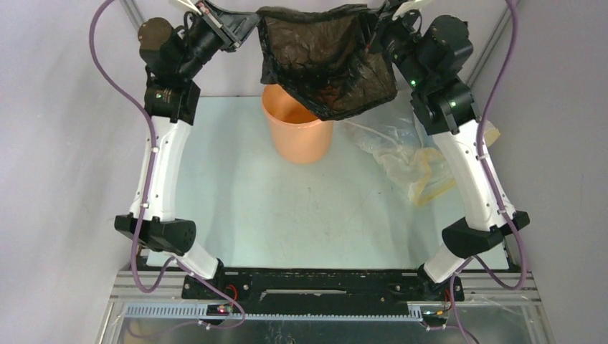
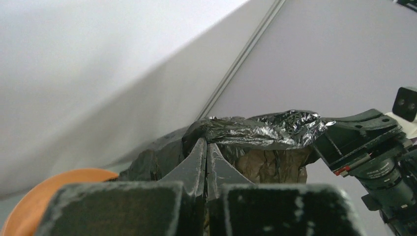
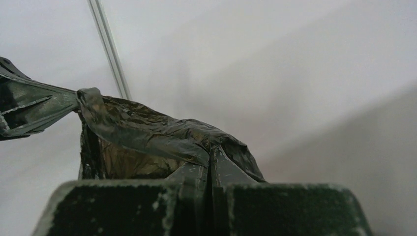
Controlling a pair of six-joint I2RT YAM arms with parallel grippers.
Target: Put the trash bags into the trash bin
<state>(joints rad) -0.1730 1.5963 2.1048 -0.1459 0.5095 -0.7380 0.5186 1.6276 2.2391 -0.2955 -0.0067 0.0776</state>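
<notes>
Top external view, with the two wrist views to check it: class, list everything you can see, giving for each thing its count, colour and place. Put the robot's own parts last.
trash bag: one, glossy black, held up and stretched between the two grippers, sagging above the bin's mouth
trash bin: one, orange, upright at the far middle of the table, mouth open
plastic bag: one, translucent yellowish, crumpled on the table right of the bin, by the right arm
table: one, pale bluish top, under everything
left arm: one, white and black, raised at the left
right arm: one, white and black, raised at the right
left gripper: one, black, shut on the bag's edge
right gripper: one, black, shut on the bag's opposite edge
</notes>
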